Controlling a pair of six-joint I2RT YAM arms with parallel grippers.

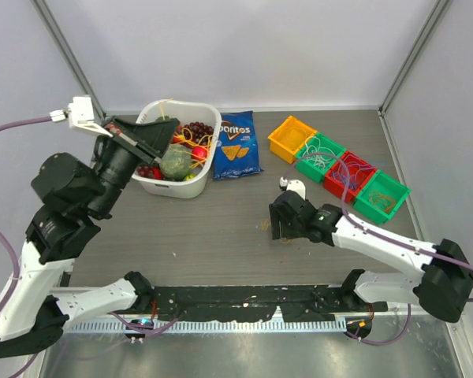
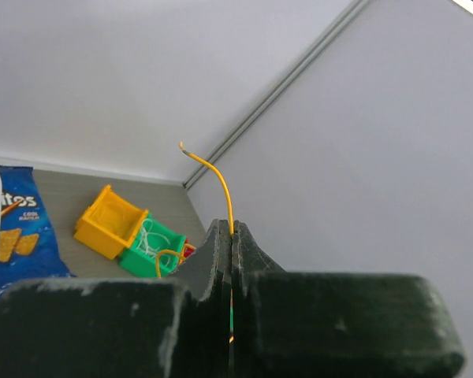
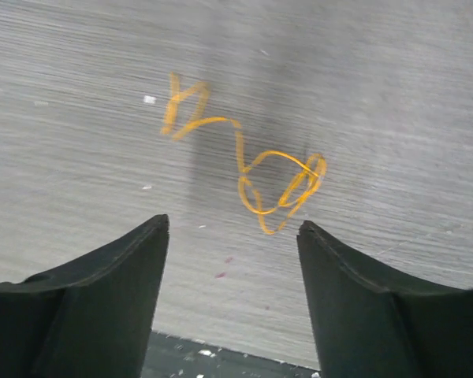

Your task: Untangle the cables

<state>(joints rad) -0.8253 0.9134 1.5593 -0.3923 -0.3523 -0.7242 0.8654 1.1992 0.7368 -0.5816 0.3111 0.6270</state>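
Your left gripper [image 2: 232, 232] pinched a yellow cable [image 2: 221, 185], right gripper [image 3: 233, 225] hung spread over an orange cable [image 3: 280, 181] (looped, flat on the table [image 3: 79, 157]).

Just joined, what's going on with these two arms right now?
The left gripper is raised, jaws shut on a thin yellow cable that sticks up past them. The right gripper hangs low over the table, jaws open, above a looped orange cable lying loose there, not touching it.
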